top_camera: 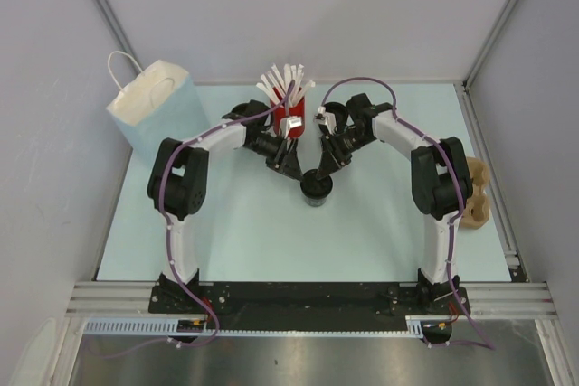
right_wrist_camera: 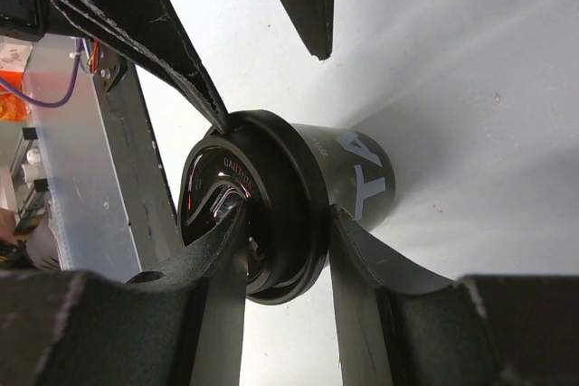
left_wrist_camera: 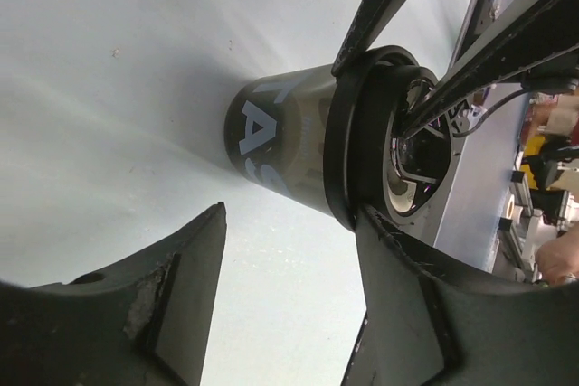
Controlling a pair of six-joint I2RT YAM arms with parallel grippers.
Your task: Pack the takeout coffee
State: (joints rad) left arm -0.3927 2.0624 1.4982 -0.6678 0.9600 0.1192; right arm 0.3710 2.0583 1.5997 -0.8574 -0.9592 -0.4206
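Note:
The takeout coffee [top_camera: 316, 190] is a small black cup with white lettering and a black lid, standing on the pale table in the middle. My right gripper [right_wrist_camera: 288, 214] is shut on the lid's rim, with one finger across the lid top and the other against the cup wall under the rim. In the top view it [top_camera: 324, 169] comes down from the cup's far right. My left gripper [left_wrist_camera: 289, 214] is open beside the cup [left_wrist_camera: 276, 137]. Its right finger [left_wrist_camera: 407, 296] touches the lid edge, and its left finger stands apart over bare table.
A red cup of white sticks [top_camera: 288, 108] stands just behind the two grippers. A pale blue paper bag [top_camera: 154, 110] with white handles stands at the back left. A tan cardboard tray [top_camera: 477, 192] lies on the table at its right edge.

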